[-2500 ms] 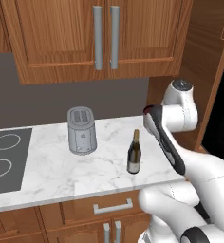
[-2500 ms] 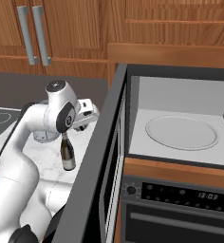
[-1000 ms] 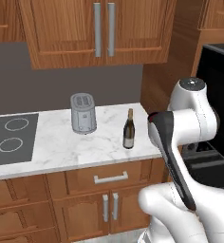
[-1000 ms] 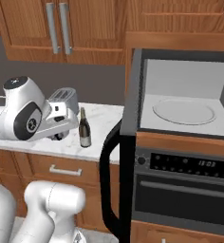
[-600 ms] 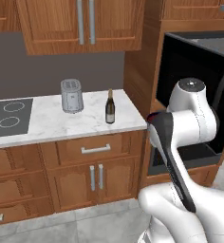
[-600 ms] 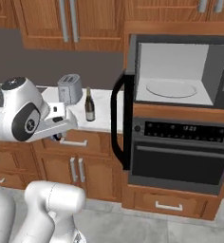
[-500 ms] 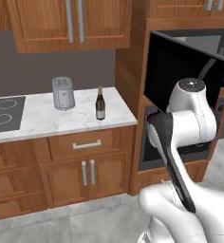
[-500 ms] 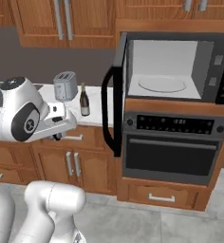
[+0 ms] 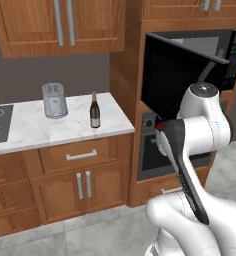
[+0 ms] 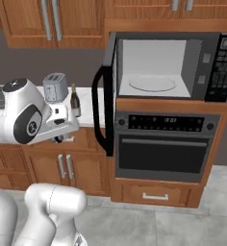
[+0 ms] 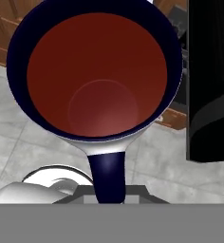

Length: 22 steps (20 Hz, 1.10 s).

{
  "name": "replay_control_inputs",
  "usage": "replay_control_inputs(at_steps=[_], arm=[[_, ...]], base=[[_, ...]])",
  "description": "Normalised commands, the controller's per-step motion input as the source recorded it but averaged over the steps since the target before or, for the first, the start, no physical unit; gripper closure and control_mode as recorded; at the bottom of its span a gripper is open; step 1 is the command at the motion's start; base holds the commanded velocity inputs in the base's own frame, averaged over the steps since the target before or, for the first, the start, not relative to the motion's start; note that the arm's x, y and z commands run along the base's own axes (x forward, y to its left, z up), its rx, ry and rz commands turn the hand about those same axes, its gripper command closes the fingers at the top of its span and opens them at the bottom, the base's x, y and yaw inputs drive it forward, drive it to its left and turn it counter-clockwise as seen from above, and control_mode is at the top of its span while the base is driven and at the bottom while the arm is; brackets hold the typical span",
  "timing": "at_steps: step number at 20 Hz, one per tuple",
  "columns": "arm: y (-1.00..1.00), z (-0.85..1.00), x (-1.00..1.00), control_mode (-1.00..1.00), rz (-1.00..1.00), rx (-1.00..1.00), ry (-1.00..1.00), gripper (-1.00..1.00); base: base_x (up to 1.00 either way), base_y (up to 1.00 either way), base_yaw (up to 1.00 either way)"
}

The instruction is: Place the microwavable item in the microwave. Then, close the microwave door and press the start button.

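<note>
The microwavable item, a white mug [image 11: 99, 85] with a dark blue rim and handle and a reddish inside, sits close up in the hand view. My gripper [image 11: 109, 190] is shut on its handle. The microwave [image 10: 134, 53] stands open in the wooden column, with its glass turntable [image 10: 153, 84] bare and its control strip [image 10: 220, 62] on the right. The microwave door [image 10: 110, 91] swings out to the left, edge-on in the right base view and broad and black [image 9: 175, 75] in the left base view. The hand [image 10: 62, 126] is left of the door, at about counter height.
A black oven [image 10: 163, 153] with a bar handle sits under the microwave. On the marble counter [image 9: 35, 131] stand a silver toaster [image 9: 54, 100] and a dark wine bottle [image 9: 94, 111]. Wooden cabinets hang above and stand below, over a grey tiled floor.
The base has driven back and to the right, so the whole scene shifted and the microwave and oven came fully into view. The mug stays in my grip.
</note>
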Motion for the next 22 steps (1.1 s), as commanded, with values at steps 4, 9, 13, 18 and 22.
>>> replay_control_inputs(at_steps=[4, 9, 13, 18, 22], arm=[[0.0, 0.0, 0.0, 1.0, 0.0, 0.0, 0.0, 1.0], [0.0, 0.0, 0.0, 1.0, 0.0, 0.0, 0.0, 1.0], [0.0, 0.0, 0.0, 1.0, 0.0, 0.0, 0.0, 1.0], [0.0, 0.0, 0.0, 1.0, 0.0, 0.0, 0.0, 1.0], [0.0, 0.0, 0.0, 1.0, 0.0, 0.0, 0.0, 1.0]], base=[[-0.37, -0.71, -0.31], [-0.03, 0.48, -0.11], [0.17, 0.96, -0.1], [0.13, 0.95, -0.21], [-0.06, 0.34, -0.67]])
